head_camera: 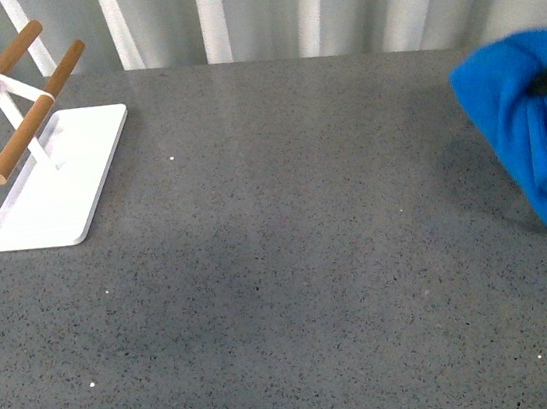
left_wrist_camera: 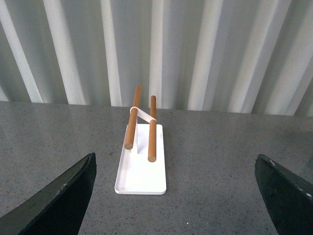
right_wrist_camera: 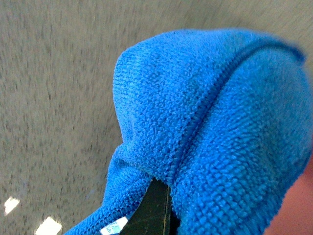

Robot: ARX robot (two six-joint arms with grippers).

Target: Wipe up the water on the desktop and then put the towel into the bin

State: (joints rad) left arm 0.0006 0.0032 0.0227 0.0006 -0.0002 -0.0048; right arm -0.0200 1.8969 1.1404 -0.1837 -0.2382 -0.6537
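Left jaws: spread wide, empty, facing tray [left_wrist_camera: 141, 174]
Right jaws: clamped on towel [head_camera: 520, 122], mostly hidden by cloth
Towel: bunched, hanging at far right, shadow on surface [head_camera: 295, 292]
Bin [right_wrist_camera: 296, 210]: pink sliver just beside towel, right wrist view only
Tray: white, far left, wooden bars [head_camera: 37, 130] above
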